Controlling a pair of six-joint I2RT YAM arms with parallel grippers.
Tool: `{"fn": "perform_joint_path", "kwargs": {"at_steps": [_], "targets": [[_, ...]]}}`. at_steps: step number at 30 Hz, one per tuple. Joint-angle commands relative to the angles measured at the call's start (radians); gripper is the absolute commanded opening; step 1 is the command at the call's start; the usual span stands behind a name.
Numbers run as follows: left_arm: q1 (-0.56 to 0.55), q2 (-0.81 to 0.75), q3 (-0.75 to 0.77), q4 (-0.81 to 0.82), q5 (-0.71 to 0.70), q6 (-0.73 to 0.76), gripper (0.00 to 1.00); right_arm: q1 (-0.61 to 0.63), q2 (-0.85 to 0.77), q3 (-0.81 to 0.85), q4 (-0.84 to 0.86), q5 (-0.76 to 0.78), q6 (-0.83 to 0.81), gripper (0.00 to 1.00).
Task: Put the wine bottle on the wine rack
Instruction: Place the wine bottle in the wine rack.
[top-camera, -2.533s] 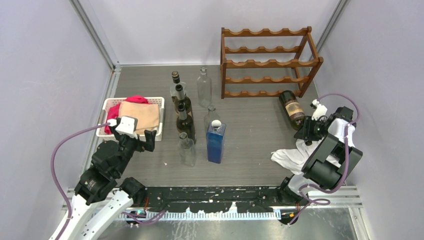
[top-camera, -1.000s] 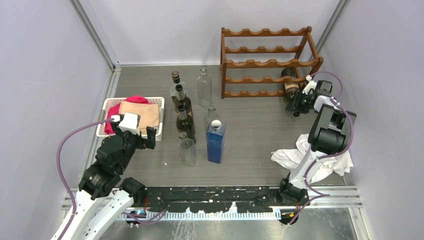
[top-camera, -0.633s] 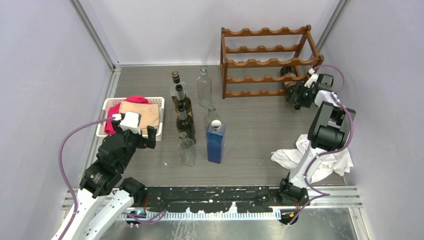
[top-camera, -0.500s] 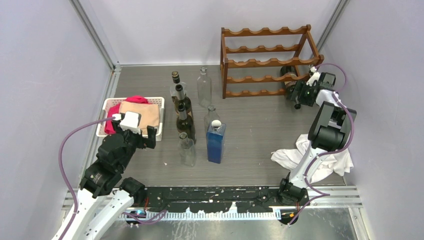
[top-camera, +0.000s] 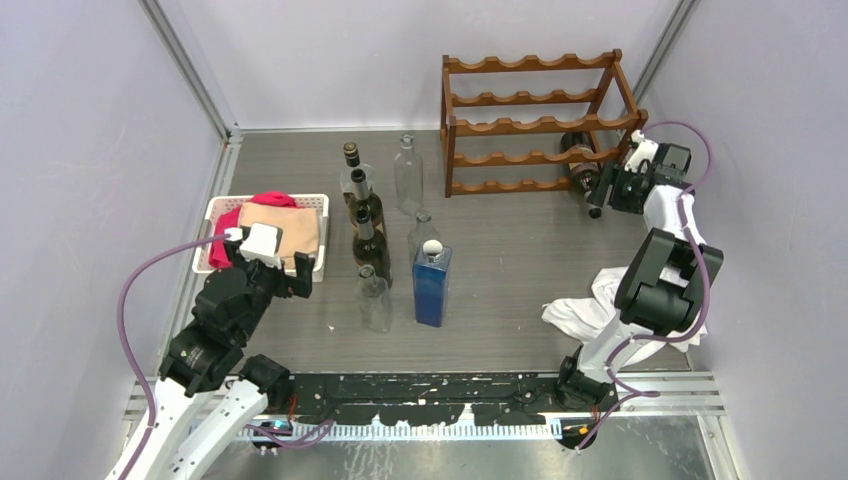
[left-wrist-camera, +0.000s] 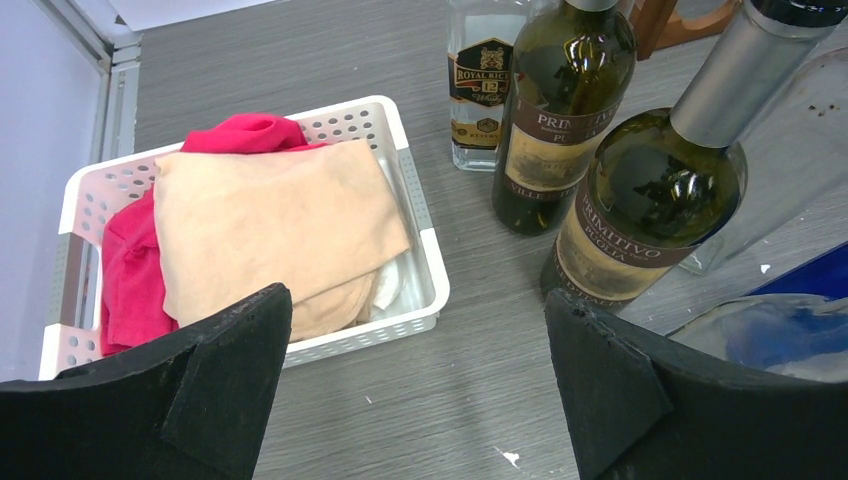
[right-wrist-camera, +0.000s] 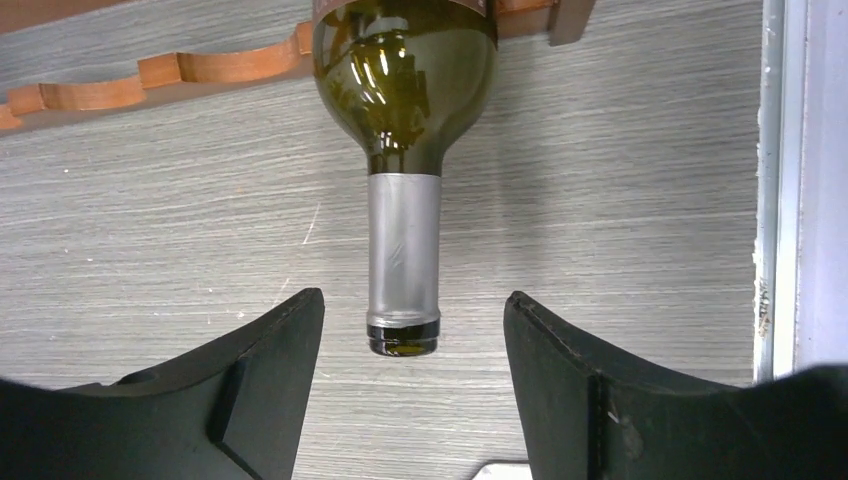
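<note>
release step, upper right: right gripper (right-wrist-camera: 412, 310) open around wine bottle (right-wrist-camera: 405, 60) lying in wine rack (top-camera: 540, 125); next, withdraw straight back.

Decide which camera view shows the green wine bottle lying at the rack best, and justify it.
The right wrist view: the wine bottle sits close up, neck and silver foil sharp, body meeting the wine rack rail. The top external view shows it small and dark at the rack's right end. The left wrist view misses it.
</note>
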Motion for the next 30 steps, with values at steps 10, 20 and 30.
{"fn": "perform_joint_path", "kwargs": {"at_steps": [10,20,30], "targets": [[0.011,-0.031,0.005,0.068,0.009,-0.002,0.96,-0.003,0.080,0.051,-0.068,0.010,-0.032,0.55],[0.011,-0.027,0.005,0.068,0.014,-0.001,0.96,-0.003,0.029,0.008,-0.056,0.029,-0.059,0.54],[0.013,-0.030,0.005,0.067,0.013,-0.002,0.96,-0.003,0.003,0.019,-0.065,0.037,-0.074,0.48]]}}
